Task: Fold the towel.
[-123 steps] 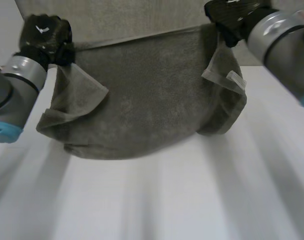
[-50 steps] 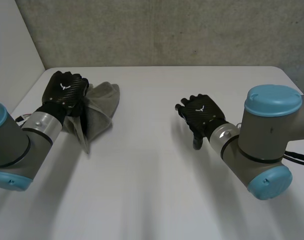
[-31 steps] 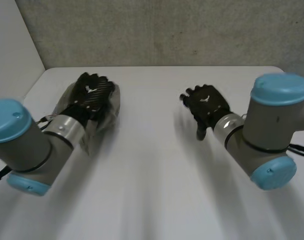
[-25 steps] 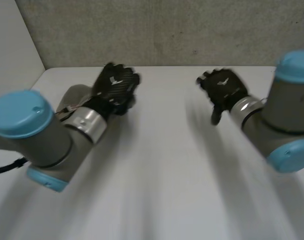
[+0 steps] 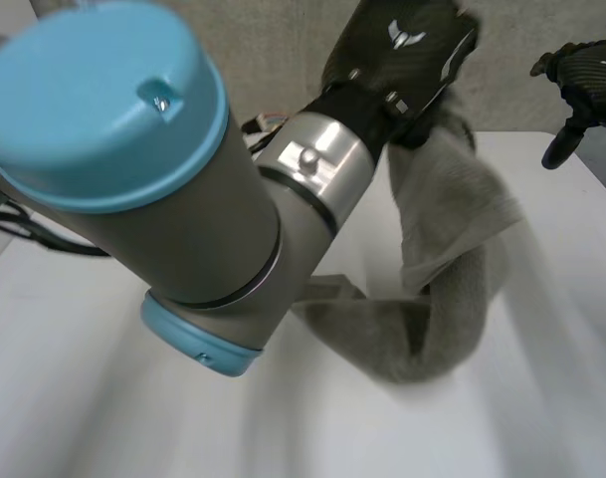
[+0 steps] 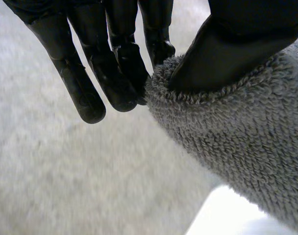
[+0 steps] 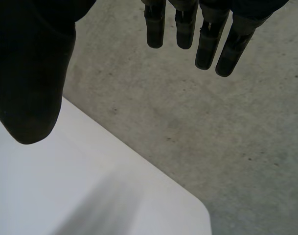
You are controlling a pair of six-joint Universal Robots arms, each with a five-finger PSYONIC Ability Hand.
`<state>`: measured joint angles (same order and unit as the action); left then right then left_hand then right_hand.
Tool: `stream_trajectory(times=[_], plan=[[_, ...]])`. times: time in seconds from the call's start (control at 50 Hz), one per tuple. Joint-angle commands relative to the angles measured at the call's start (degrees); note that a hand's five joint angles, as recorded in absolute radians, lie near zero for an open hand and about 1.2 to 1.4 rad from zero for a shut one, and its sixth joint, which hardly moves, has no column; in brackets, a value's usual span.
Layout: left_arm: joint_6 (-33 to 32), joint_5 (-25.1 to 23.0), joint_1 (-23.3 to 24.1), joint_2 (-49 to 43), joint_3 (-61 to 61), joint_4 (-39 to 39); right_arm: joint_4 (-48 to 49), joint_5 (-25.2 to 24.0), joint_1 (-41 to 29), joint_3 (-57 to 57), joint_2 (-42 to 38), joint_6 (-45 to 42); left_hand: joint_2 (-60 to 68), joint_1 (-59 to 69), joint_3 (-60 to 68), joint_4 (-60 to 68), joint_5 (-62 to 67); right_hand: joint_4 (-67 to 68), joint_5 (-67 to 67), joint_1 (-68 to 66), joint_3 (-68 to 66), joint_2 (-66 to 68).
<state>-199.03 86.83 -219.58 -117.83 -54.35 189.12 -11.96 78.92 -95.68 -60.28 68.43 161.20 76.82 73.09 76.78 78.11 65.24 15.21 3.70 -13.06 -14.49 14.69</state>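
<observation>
The grey terry towel (image 5: 452,249) hangs in a long loop from my left hand (image 5: 397,55), raised high above the white table (image 5: 103,398); its lower end trails to the table near my left arm. In the left wrist view the thumb and fingers (image 6: 124,63) pinch an edge of the towel (image 6: 237,142). My right hand (image 5: 581,75) is lifted at the far right, apart from the towel, fingers straight. Its own wrist view has the fingers (image 7: 188,29) and thumb spread with nothing between them.
My left arm's big blue-capped joint (image 5: 113,110) fills the near left of the head view. A grey concrete wall (image 7: 197,107) stands behind the table, whose far corner (image 7: 188,205) lies below my right hand.
My left hand has swung up and to the right, lifting the towel off the table's left side. My right hand has moved toward the far right, now without a hold.
</observation>
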Motion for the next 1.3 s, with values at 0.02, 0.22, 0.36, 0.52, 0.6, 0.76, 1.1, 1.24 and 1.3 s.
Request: stream_trajectory(times=[0.02,0.22,0.36,0.52,0.6,0.76,1.1,1.24,1.3], plan=[[-0.1,0.5,-10.5,3.3,-16.1,0.2,0.0,-1.0,-1.0,-2.7,-0.1,-0.4,3.2,6.9,3.2,1.9,4.8,-5.2,-3.7,3.1,4.5,-4.7],[-0.2,-3.4,-19.7,9.3,-35.7,6.0,-0.1,-1.5,-7.1,-5.4,-0.1,-1.1,3.2,6.9,3.2,1.9,4.8,-5.2,-3.7,3.1,4.5,-4.7],[-0.1,-7.2,-26.2,14.1,-45.4,11.8,-4.0,-2.9,-11.3,-8.1,0.1,-3.7,3.2,6.9,3.2,1.9,4.8,-5.2,-3.7,3.1,4.5,-4.7],[0.2,-8.3,-28.0,16.5,-50.9,15.2,-5.7,-5.5,-14.6,-14.9,-0.5,-5.1,3.2,6.9,3.2,1.9,4.8,-4.8,-3.3,2.6,4.1,-4.3],[0.3,-8.3,-28.0,17.1,-53.0,17.4,-5.4,-5.5,-14.8,-17.0,-1.4,-5.2,3.2,6.9,3.2,1.9,4.8,-1.8,-0.3,-0.4,1.0,-1.2],[0.3,-8.3,-28.0,19.0,-55.8,22.2,-4.9,-5.9,-14.1,-20.9,-4.5,-5.2,3.2,6.9,3.2,1.9,4.8,9.3,10.8,-11.5,-10.0,9.8],[0.4,-8.3,-29.8,19.0,-56.1,22.3,1.2,-5.7,-13.3,-25.4,-7.0,-4.9,3.2,6.9,3.2,1.9,4.8,31.7,33.2,-33.8,-32.4,32.2],[0.4,-8.3,-29.9,18.9,-56.1,22.3,1.2,-5.9,-13.3,-25.4,-6.8,-4.8,3.2,6.9,3.2,1.9,4.8,50.2,51.7,-52.4,-50.9,50.7],[0.4,-8.3,-30.1,18.9,-56.0,22.4,1.1,-6.1,-13.3,-25.4,-6.6,-4.7,3.2,6.9,3.2,1.9,4.8,54.8,56.3,-56.9,-55.5,55.3]])
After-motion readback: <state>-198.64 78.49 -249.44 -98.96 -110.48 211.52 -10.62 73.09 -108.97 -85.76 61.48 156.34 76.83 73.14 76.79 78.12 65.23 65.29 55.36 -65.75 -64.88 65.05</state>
